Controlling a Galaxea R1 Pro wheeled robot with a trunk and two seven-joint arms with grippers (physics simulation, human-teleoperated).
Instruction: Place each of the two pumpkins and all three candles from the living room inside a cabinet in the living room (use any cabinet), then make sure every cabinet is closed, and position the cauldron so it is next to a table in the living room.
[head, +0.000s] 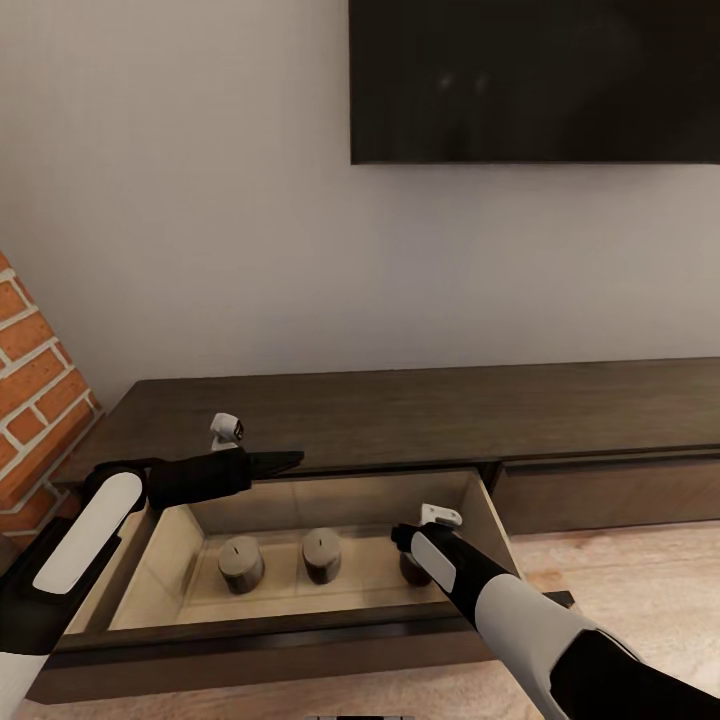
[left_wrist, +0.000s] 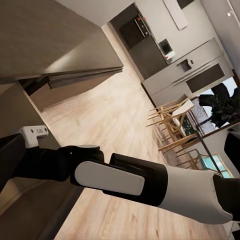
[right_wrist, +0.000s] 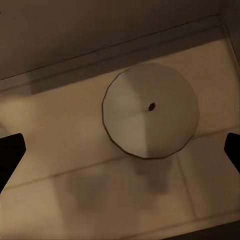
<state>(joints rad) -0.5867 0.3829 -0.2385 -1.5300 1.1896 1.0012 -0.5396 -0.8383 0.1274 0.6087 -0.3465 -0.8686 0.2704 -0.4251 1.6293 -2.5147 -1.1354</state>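
The low dark brown cabinet (head: 400, 410) runs along the wall, with its left drawer (head: 300, 640) pulled open. Two beige candles (head: 241, 563) (head: 322, 553) stand upright inside. A third candle (right_wrist: 150, 112) stands at the drawer's right end, mostly hidden behind my right wrist in the head view. My right gripper (right_wrist: 121, 150) hovers open directly above it, fingertips spread wide on either side and not touching it. My left gripper (head: 285, 461) is at the cabinet top's front edge above the drawer and looks open and empty. The pumpkins, cauldron and table are out of view.
A brick column (head: 30, 390) stands at the left end of the cabinet. A dark TV (head: 535, 80) hangs on the wall above. The cabinet's right front panel (head: 610, 495) is closed. Wooden floor (head: 620, 570) lies to the right; chairs (left_wrist: 172, 125) stand far off.
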